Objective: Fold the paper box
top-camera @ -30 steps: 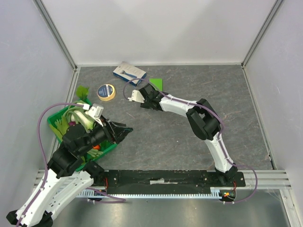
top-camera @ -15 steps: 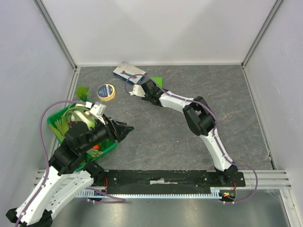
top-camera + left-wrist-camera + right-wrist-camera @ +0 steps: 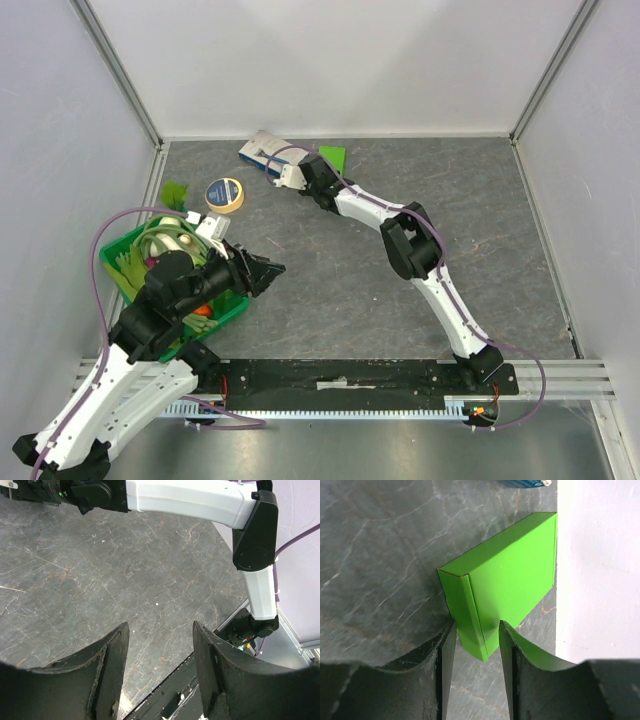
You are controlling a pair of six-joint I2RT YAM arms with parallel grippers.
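Observation:
The paper box [image 3: 505,585] is a bright lime-green folded card block lying on the grey table beside the back wall. In the top view most of the paper box [image 3: 334,156] shows past the right arm. My right gripper [image 3: 476,630] has closed on its near corner, one fingertip against the narrow side and the other pressing the broad face. From above, the right gripper [image 3: 317,168] sits at the far end of the stretched arm. My left gripper [image 3: 160,627] hangs open over bare table with nothing between its fingers; the left gripper [image 3: 268,268] is beside the crate.
A blue-and-white flat carton [image 3: 264,152] lies just left of the box by the back wall. A tape roll [image 3: 224,195] sits further left. The dark green crate [image 3: 122,260] with vegetables stands under the left arm. The white back wall [image 3: 597,555] is right behind the box.
The right arm has reached farther toward the back wall, and its jaws have narrowed onto the box's corner. The left arm has barely moved.

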